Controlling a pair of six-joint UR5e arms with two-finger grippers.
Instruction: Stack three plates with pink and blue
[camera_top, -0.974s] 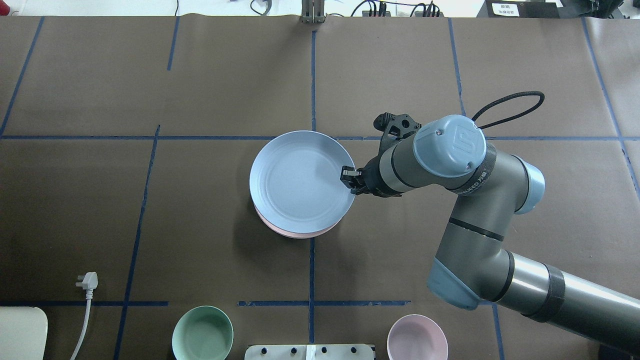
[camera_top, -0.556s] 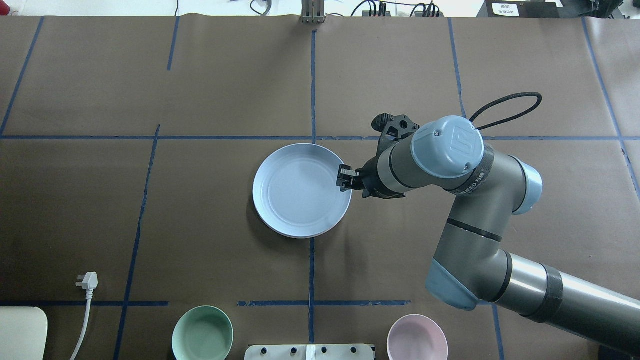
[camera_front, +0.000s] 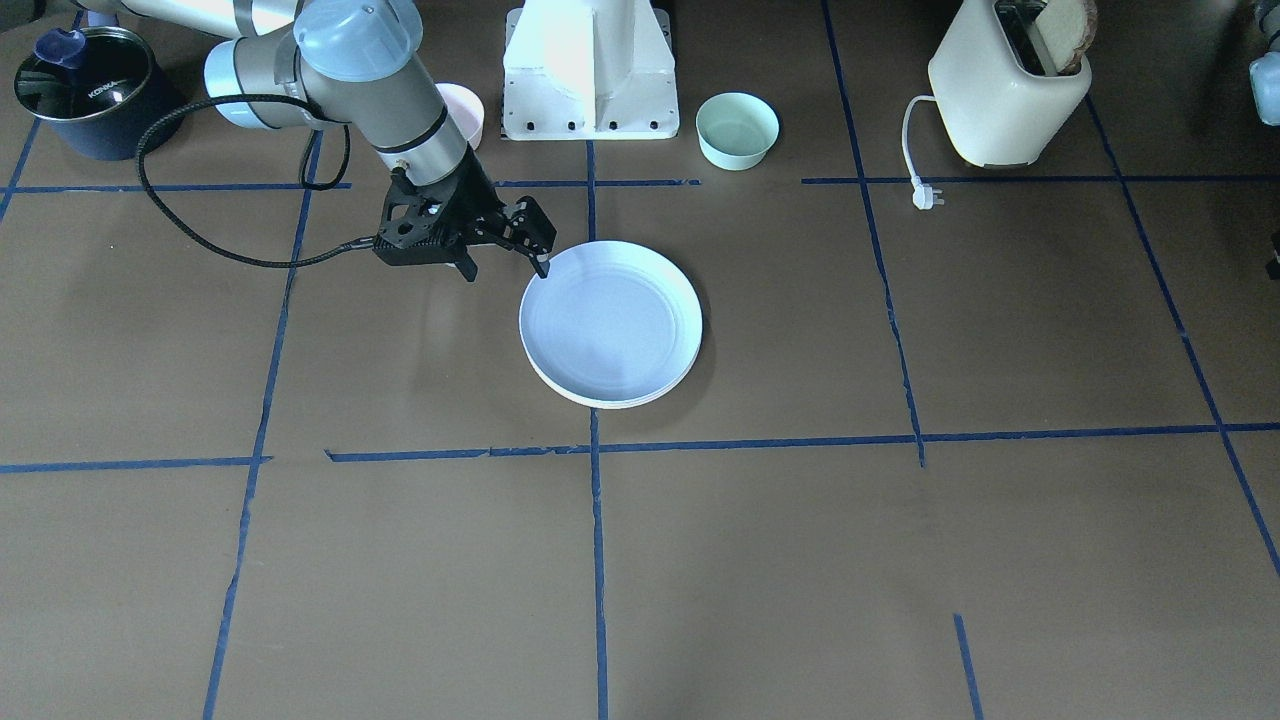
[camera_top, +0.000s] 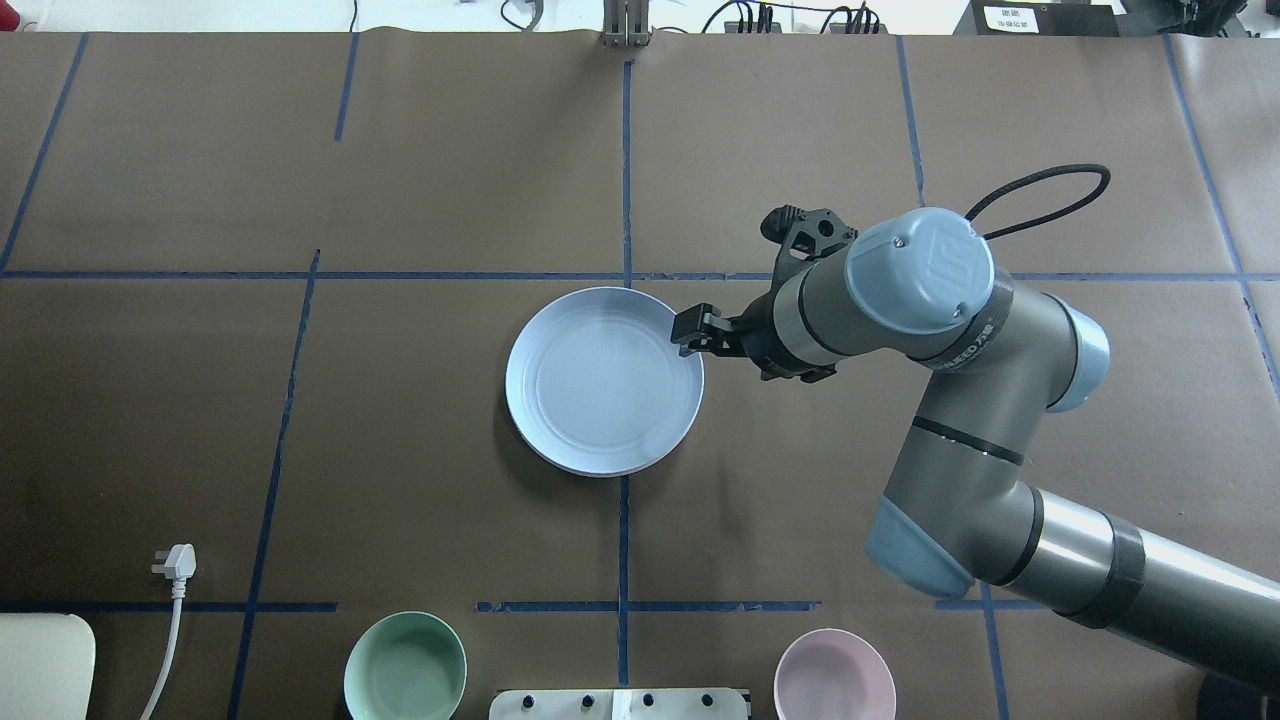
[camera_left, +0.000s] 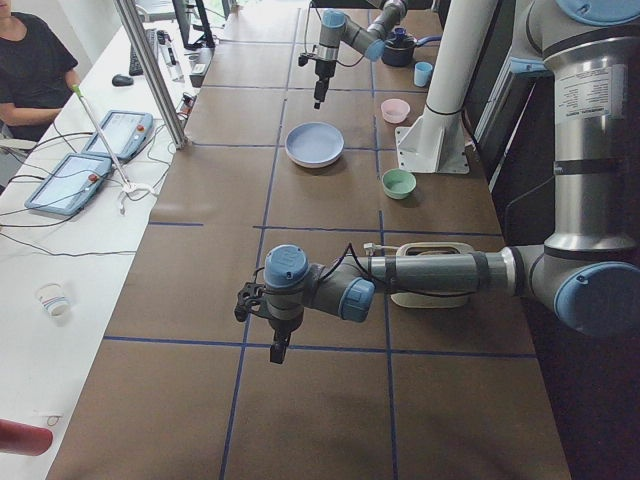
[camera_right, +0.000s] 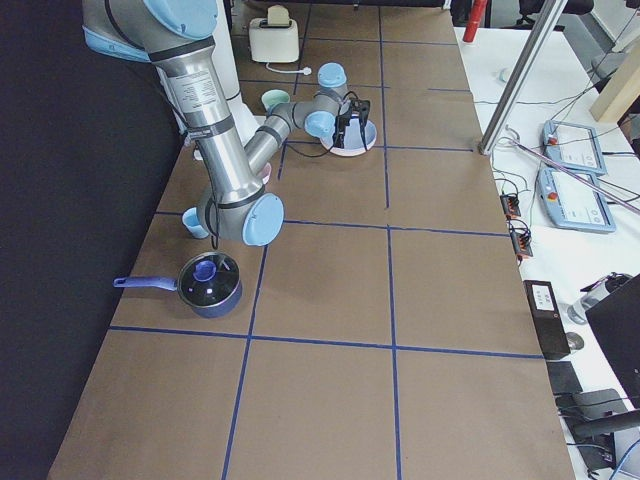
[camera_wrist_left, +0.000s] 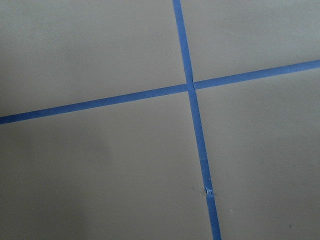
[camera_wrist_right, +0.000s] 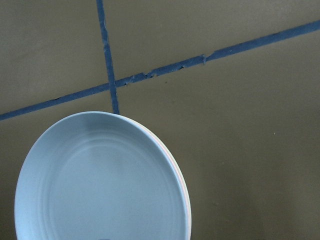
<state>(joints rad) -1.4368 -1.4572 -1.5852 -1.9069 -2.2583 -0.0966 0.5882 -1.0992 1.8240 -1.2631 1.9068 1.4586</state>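
Blue plate (camera_top: 603, 380) lies flat, hollow up, on top of the stack mid-table (camera_top: 300, 150), over the centre tape line (camera_top: 622, 540). Pink plate (camera_wrist_right: 179, 175) shows only as a thin edge under it in my right wrist view, and the cream plate (camera_front: 590, 399) peeks out at the bottom. Round, so no long axis; rims look nested and near concentric. My right tool (camera_top: 693, 333) is released, gripping nothing, just over the blue rim. Stacking looks done to me. Step in hand is clearing out. I'd go straight up first, fingers wide, then pull back, so I don't clip the rim and skew the stack. Left tool (camera_left: 275, 352) is well apart over bare table; can't tell its state.
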